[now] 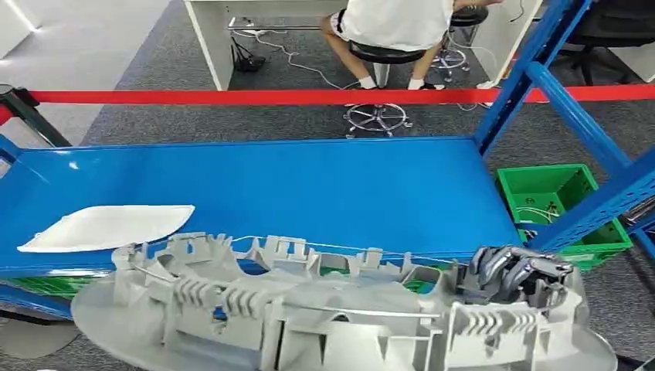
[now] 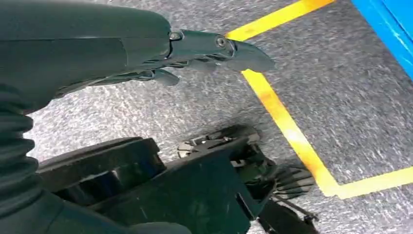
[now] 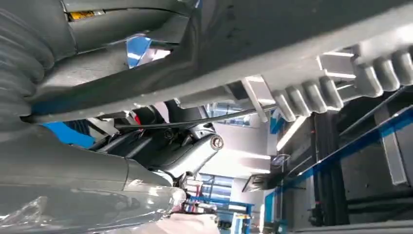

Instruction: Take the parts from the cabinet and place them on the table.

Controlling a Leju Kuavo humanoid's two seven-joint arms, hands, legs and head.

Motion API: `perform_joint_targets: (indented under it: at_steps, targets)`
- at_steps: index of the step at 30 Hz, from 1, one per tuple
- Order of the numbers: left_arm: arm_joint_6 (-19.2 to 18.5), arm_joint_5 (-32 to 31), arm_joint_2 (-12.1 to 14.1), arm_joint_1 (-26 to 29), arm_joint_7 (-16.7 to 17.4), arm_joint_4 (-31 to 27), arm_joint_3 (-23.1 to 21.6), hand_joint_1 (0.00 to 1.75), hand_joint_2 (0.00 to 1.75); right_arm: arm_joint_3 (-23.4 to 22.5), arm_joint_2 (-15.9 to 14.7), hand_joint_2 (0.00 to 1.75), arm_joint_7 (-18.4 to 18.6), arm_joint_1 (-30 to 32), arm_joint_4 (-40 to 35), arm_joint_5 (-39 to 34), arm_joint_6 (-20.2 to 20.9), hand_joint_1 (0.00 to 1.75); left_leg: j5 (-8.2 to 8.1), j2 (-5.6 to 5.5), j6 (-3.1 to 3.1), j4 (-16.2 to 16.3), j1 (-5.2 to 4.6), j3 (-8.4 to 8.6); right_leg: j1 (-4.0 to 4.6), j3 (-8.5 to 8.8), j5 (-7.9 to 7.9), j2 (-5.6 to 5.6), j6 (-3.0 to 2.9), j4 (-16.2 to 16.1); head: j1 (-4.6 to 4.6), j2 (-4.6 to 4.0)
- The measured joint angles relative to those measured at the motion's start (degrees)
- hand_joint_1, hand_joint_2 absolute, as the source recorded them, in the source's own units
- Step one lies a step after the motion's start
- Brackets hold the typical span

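Fingers [image 1: 510, 267] of the right hand [image 1: 516, 272] curled over the far edge of a large grey plastic part [image 1: 309, 317], gripping it at its right end, dark tips hooked down among the ribs and clips. Seen from the right wrist, same hand [image 3: 160, 146] closed under the part [image 3: 302, 53], thumb on one side and darker fingers on the other, ribbed moulding pressed just above them. Part held low in the head view, in front of the blue table [image 1: 309, 185] and overlapping its near edge; cannot tell whether any of it rests on the table. Lower edge of the part cut off by the picture, left end reaching well away from the fingers. White sheet-like piece [image 1: 108, 226] lying on the table beyond the part's left end, far from the fingers. Green crate [image 1: 541, 193] on the floor beyond the fingers, past the table's right end, partly hidden by blue frame beams [image 1: 575, 116]. Red tape [image 1: 270, 97] stretched across behind the table, and a seated person [image 1: 394, 23] on a stool further back, cut off at the top. Left hand [image 2: 195, 53] hanging over grey carpet [image 2: 341, 97] with a yellow line [image 2: 287, 126], fingers nearly straight and loosely apart, holding nothing. Details between the right fingers and the part too dark and crowded to make out.
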Motion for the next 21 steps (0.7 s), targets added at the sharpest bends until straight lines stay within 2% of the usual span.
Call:
perform_joint_targets:
  at_steps: [1,2,4,5,6,7,9,10,11,12,13,15,16,17,18,19,20,21]
  targets:
    - [0.2,0.5,0.0,-0.2,-0.1,0.0,0.3,0.00,1.75,0.0,-0.1,1.75,-0.2,0.1,-0.2,0.0,0.0,1.75,0.47,0.28,0.11,-0.4,0.40,0.16,-0.06,-0.82,-1.21,-0.04,0.04,0.7,0.09,0.00]
    - [0.8,1.0,0.0,-0.3,-0.4,0.0,0.7,0.00,1.75,0.0,-0.1,1.75,-0.4,0.1,-0.4,-0.3,0.1,1.75,0.63,0.25,0.35,-0.4,0.60,-0.03,0.01,-1.74,-3.51,-0.07,0.16,3.3,0.22,0.00]
    - [2.1,1.3,0.1,-0.4,-0.9,0.0,1.2,0.00,1.75,0.1,-0.2,1.75,-0.7,0.0,-0.4,-1.1,1.0,1.75,0.81,0.36,0.39,-0.3,0.68,-0.36,-0.14,-5.37,-8.50,-0.11,0.64,13.2,0.18,0.00]
    - [2.6,1.3,0.1,-0.4,-1.0,0.0,1.3,0.00,1.75,0.1,-0.2,1.75,-0.7,-0.1,-0.4,-1.4,1.4,1.75,0.92,0.45,0.30,-0.3,0.70,-0.55,-0.14,-6.86,-9.95,-0.12,0.79,17.2,0.20,0.00]
    - [3.0,1.3,0.1,-0.4,-1.0,0.0,1.4,0.00,1.75,0.1,-0.2,1.75,-0.7,-0.2,-0.4,-1.6,1.7,1.75,1.02,0.49,0.15,-0.2,0.77,-0.70,-0.15,-7.22,-9.93,-0.14,0.89,18.6,0.18,0.00]
    - [3.2,1.5,0.1,-0.4,-1.0,0.0,1.6,0.00,1.75,0.2,-0.2,1.75,-0.7,-0.3,-0.3,-1.7,2.0,1.75,1.08,0.50,0.04,-0.2,0.89,-0.79,-0.17,-5.86,-8.49,-0.17,1.00,17.0,0.18,0.00]
    - [3.7,1.5,0.1,-0.4,-1.1,0.0,1.7,0.00,1.75,0.2,-0.2,1.75,-0.7,-0.7,-0.2,-1.7,2.3,1.75,1.02,0.44,-0.47,0.1,1.33,-0.86,-0.35,-0.03,-4.12,-0.26,1.26,7.4,0.18,0.00]
    - [3.7,1.6,0.2,-0.4,-1.1,0.0,1.8,0.00,1.75,0.3,-0.3,1.75,-0.7,-0.8,0.0,-1.7,2.3,1.75,0.89,0.38,-0.98,0.4,1.40,-0.90,-0.56,2.80,-3.86,-0.29,1.61,2.1,0.22,0.00]
    - [3.7,1.8,0.5,-0.4,-1.1,0.0,2.1,0.00,1.75,0.3,-0.3,1.75,-0.7,-1.0,0.2,-1.8,2.3,1.75,0.95,0.20,-1.48,0.5,1.18,-1.47,-0.14,4.46,-4.86,-0.02,1.48,1.3,0.52,0.00]
    - [3.5,1.8,0.4,-0.4,-1.1,0.0,2.3,0.00,1.75,0.4,-0.3,1.75,-0.7,-1.0,0.4,-1.9,2.4,1.75,1.07,0.09,-1.78,0.7,1.00,-1.56,-0.15,3.76,-4.43,0.35,0.43,1.6,0.46,0.02]
    - [3.3,1.9,0.4,-0.4,-1.1,0.0,2.4,0.00,1.75,0.4,-0.4,1.75,-0.7,-1.1,0.6,-2.1,2.7,1.75,1.27,0.07,-2.10,0.9,1.00,-1.67,-0.20,3.47,-4.73,0.24,-0.14,1.4,0.28,0.02]
    - [3.0,1.9,0.6,-0.4,-1.1,0.0,2.5,0.00,1.75,0.4,-0.6,1.75,-0.8,-1.4,1.2,-2.4,3.1,1.75,1.59,0.05,-2.79,0.9,1.19,-2.18,-0.09,2.66,-4.35,0.20,-1.32,1.5,0.15,0.02]
    - [2.9,1.9,0.6,-0.4,-1.0,0.0,2.6,0.00,1.75,0.5,-0.6,1.75,-0.8,-1.5,1.5,-2.5,3.1,1.75,0.62,0.12,-3.11,1.5,1.31,-2.60,-0.17,2.31,-3.97,0.08,-1.96,1.5,0.13,0.02]
    - [2.9,1.9,0.6,-0.4,-1.1,0.0,2.6,0.00,1.75,0.5,-0.6,1.75,-0.9,-1.7,1.7,-2.6,3.1,1.75,-1.69,0.19,-3.29,3.5,1.30,-3.57,-0.13,1.85,-3.67,0.02,-2.43,1.5,-0.15,0.02]
    - [2.9,1.9,0.6,-0.4,-1.1,0.0,2.6,0.00,1.75,0.5,-0.6,1.75,-0.9,-1.7,1.8,-2.6,3.1,1.75,-4.54,0.20,-3.46,7.4,1.30,-5.14,-0.07,1.30,-3.36,-0.06,-2.79,1.5,-0.19,0.02]
    - [2.9,1.9,0.6,-0.4,-1.0,0.0,2.6,0.00,1.75,0.6,-0.6,1.75,-0.9,-1.7,2.0,-2.6,3.1,1.75,-7.49,0.20,-3.55,12.7,1.30,-7.25,0.04,0.63,-2.92,-0.15,-2.95,1.5,-0.24,0.02]
    - [2.9,1.9,0.5,-0.4,-1.0,0.0,2.6,0.00,1.75,0.7,-0.6,1.75,-0.9,-1.7,2.2,-2.6,3.1,1.75,-9.38,0.20,-3.54,17.0,1.30,-8.82,0.17,-0.01,-2.48,-0.22,-3.04,1.5,-0.22,0.02]
    - [2.9,1.9,0.5,-0.4,-1.0,0.0,2.6,0.00,1.75,0.8,-0.6,1.75,-0.9,-1.7,2.4,-2.6,3.1,1.75,-9.82,0.20,-3.45,19.0,1.30,-9.29,0.29,-0.57,-2.03,-0.24,-3.10,1.5,-0.22,0.02]
